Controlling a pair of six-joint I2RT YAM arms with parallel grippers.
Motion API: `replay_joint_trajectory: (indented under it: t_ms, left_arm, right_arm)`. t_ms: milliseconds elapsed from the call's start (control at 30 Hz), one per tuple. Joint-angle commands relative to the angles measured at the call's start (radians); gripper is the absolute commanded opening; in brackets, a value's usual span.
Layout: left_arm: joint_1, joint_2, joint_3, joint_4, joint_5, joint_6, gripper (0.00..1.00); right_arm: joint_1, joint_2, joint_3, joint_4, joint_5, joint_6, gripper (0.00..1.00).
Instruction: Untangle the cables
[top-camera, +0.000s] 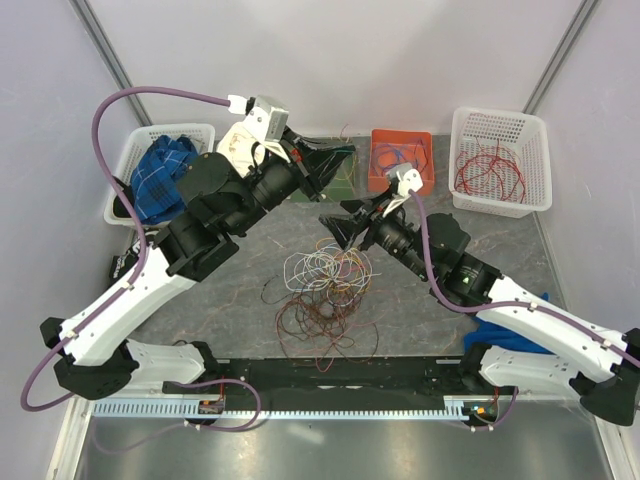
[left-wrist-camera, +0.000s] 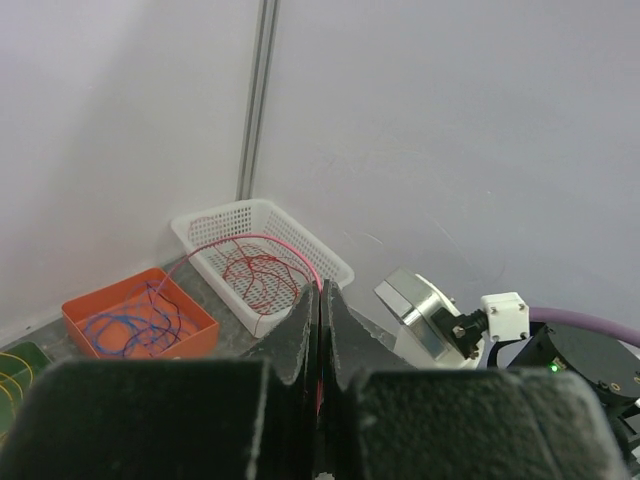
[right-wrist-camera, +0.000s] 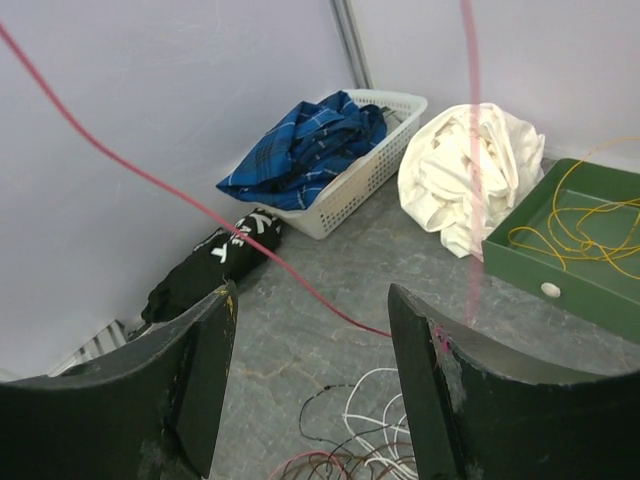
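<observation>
Pinching one pink strand, left gripper is clamped; right gripper stands spread. Pulling toward 12 o'clock could tighten knots and drag the cables along.

My fingers are matt black plastic, grainy and scuffed. The pink wire has a smooth plastic coat. The basket is white plastic lattice, the checked cloth soft weave, the table smooth, grey, stone-like.
</observation>
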Motion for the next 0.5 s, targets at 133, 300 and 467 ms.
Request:
replay_joint_trajectory:
  t_ms: [133, 300, 467]
  left_arm:
    - [0.003, -0.019, 0.000, -0.014, 0.011, -0.025, 0.02]
    - [0.003, -0.018, 0.000, -0.019, 0.020, -0.036, 0.02]
    - [0.003, -0.006, 0.013, -0.021, 0.063, -0.053, 0.02]
  right_arm:
    - [0.001, -0.032, -0.041, 0.121, 0.136, -0.036, 0.69]
    - [0.001, -0.034, -0.026, 0.050, 0.209, -0.077, 0.74]
    - [0.001, 0.009, -0.007, 0.041, 0.201, -0.097, 0.79]
